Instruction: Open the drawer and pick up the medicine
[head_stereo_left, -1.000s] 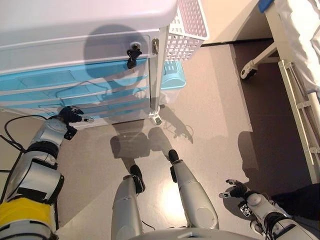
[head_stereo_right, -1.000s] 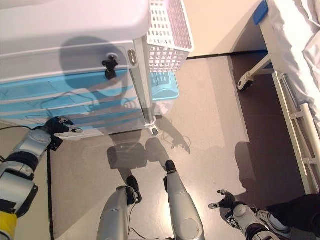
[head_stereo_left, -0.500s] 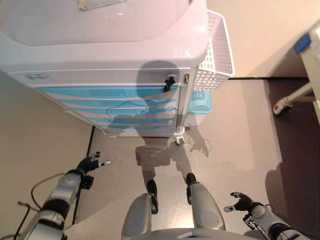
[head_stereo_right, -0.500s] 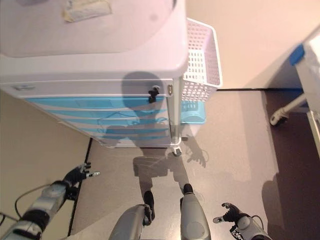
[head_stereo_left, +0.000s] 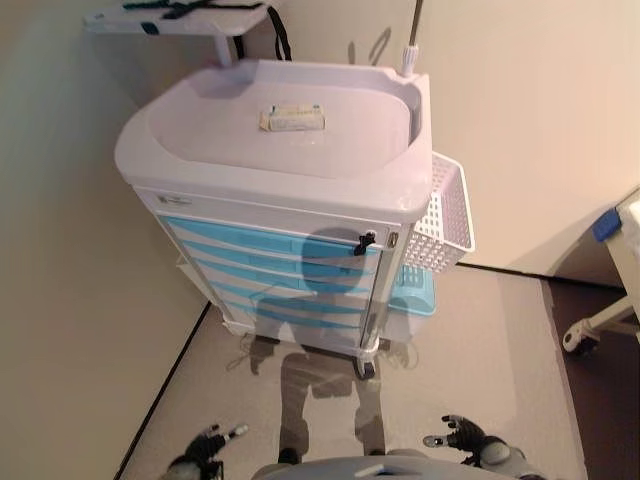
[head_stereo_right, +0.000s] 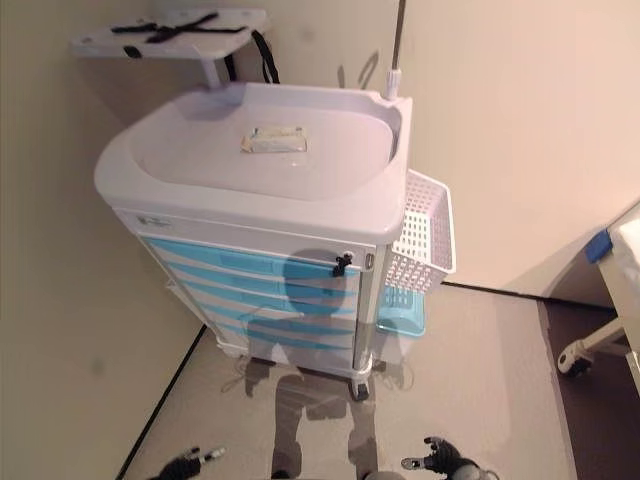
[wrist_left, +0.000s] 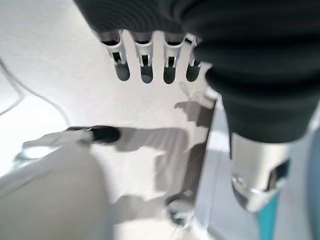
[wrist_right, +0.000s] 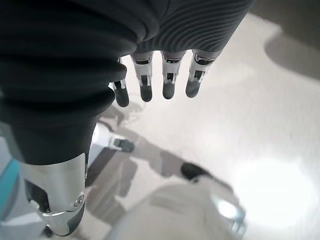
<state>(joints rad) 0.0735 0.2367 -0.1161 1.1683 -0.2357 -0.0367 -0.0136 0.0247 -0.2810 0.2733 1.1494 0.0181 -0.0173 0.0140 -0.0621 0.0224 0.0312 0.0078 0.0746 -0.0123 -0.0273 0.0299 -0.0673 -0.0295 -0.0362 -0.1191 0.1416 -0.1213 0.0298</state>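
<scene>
A white medical cart (head_stereo_left: 200, 160) stands against the wall with several blue drawers (head_stereo_left: 265, 272), all closed; a black latch (head_stereo_left: 366, 241) sits at their upper right. A small pale packet (head_stereo_left: 292, 118) lies on the cart's top tray. My left hand (head_stereo_left: 205, 445) hangs low over the floor, well short of the cart, and the left wrist view shows its fingers (wrist_left: 145, 55) straight and empty. My right hand (head_stereo_left: 462, 435) is low on the other side, fingers (wrist_right: 165, 75) spread and holding nothing.
A white mesh basket (head_stereo_left: 445, 225) hangs on the cart's right side above a light blue bin (head_stereo_left: 412, 292). A small shelf (head_stereo_left: 180, 15) and a thin pole (head_stereo_left: 412, 35) rise behind the cart. A bed corner with a castor (head_stereo_left: 585, 335) stands at the right.
The view has lifted and drawn back, so the whole cart now shows. My left hand, by the lowest drawer a second ago, is now back beside my legs, away from the cart.
</scene>
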